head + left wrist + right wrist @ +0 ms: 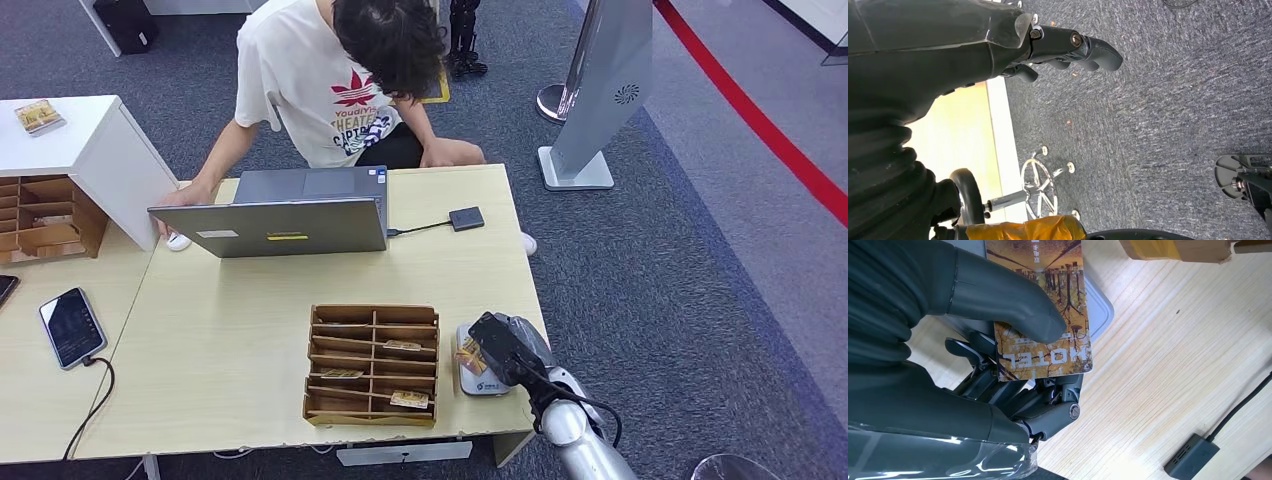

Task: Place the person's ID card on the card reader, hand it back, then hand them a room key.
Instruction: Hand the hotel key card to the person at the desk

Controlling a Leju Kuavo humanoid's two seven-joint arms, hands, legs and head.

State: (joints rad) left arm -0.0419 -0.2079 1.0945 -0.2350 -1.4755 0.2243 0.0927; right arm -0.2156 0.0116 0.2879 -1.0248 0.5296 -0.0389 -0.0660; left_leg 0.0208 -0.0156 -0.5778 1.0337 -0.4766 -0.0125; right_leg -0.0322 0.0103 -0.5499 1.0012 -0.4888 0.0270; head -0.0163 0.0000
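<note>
A yellow-brown printed card marked HOTEL (1045, 315) is pinched between the thumb and fingers of the right hand (505, 350), directly over the pale grey flat card reader (482, 380) beside the wooden compartment tray (372, 365) on the light wood table (240, 360). The left hand (1048, 47) is held above grey carpet (1158, 100), fingers curled with nothing in them.

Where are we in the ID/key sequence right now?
Done: can't tell from these views. In hand: the right hand pinches a card printed HOTEL over the grey card reader. Left: passing a card to the person behind the laptop. The left hand hangs over the carpet.
</note>
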